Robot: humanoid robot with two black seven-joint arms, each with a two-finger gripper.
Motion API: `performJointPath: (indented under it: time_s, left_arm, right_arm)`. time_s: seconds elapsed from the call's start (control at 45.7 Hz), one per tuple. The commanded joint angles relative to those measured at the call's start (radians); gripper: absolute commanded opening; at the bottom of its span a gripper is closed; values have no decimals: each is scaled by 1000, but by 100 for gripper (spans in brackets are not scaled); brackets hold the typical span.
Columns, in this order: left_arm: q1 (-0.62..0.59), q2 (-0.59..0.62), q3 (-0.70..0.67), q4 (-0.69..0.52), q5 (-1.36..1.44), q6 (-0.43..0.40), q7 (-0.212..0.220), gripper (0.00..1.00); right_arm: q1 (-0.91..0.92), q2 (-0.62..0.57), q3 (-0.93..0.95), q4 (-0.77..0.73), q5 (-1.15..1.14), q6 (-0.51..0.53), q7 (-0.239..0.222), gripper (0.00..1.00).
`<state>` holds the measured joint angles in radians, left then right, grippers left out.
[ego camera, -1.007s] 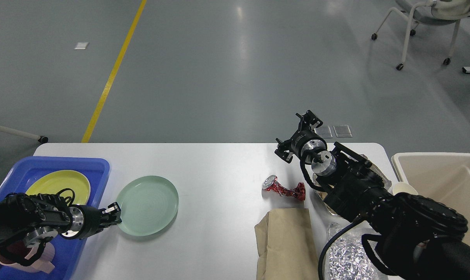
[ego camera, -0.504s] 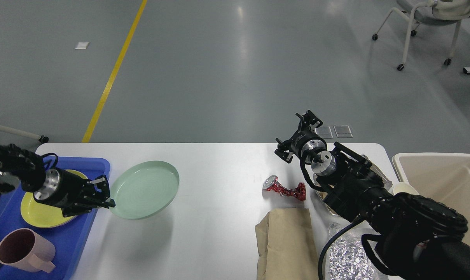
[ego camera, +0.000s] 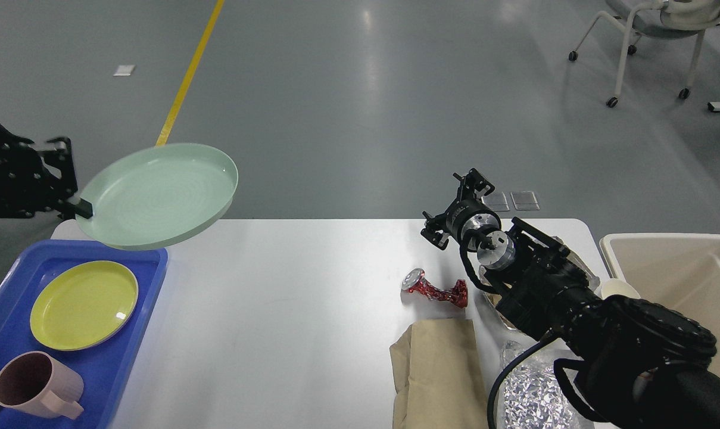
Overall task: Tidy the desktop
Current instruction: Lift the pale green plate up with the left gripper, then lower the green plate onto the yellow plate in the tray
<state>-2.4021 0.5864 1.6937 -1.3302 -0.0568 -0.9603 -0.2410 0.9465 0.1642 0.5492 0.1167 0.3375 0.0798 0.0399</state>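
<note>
The white desktop (ego camera: pixel 312 310) fills the lower half of the head view. My left gripper (ego camera: pixel 77 205) is shut on the rim of a pale green plate (ego camera: pixel 160 193) and holds it high above the desktop, just right of the blue tray (ego camera: pixel 151 280). The tray holds a yellow plate (ego camera: pixel 84 304) and a pink mug (ego camera: pixel 32 386). My right gripper (ego camera: pixel 458 205) hangs open and empty above the far right of the desktop. A crushed red can (ego camera: pixel 436 289) lies just in front of it.
A brown paper bag (ego camera: pixel 440 372) lies at the front right. Crumpled foil (ego camera: pixel 529 393) lies beside it under my right arm. A beige bin (ego camera: pixel 681 286) stands off the right edge. A wheeled chair (ego camera: pixel 651 42) stands far back right.
My left gripper has lifted the green plate off the desktop and carried it almost straight up, above its old place beside the tray. The right arm has not moved.
</note>
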Motion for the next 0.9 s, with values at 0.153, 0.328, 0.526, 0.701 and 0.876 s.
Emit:
performJointPath:
  time_s: [0.153, 0.328, 0.526, 0.701, 0.876]
  left_arm:
    - [-224, -2, 99, -11, 51, 0, 0, 0]
    - [-125, 9, 127, -3, 58, 0, -1, 0]
    - [132, 72, 118, 23, 57, 0, -3, 0]
    - [351, 182, 43, 95, 57, 216, -1, 0]
    - [609, 262, -147, 210, 55, 448, 0, 0]
  right_arm:
    - [0, 0, 0, 0, 0, 0, 0, 100]
    - [0, 0, 0, 0, 0, 0, 0, 100]
    - [0, 0, 0, 0, 0, 0, 0, 100]
    - [0, 0, 0, 0, 0, 0, 0, 100]
    - [0, 0, 0, 0, 0, 0, 0, 100]
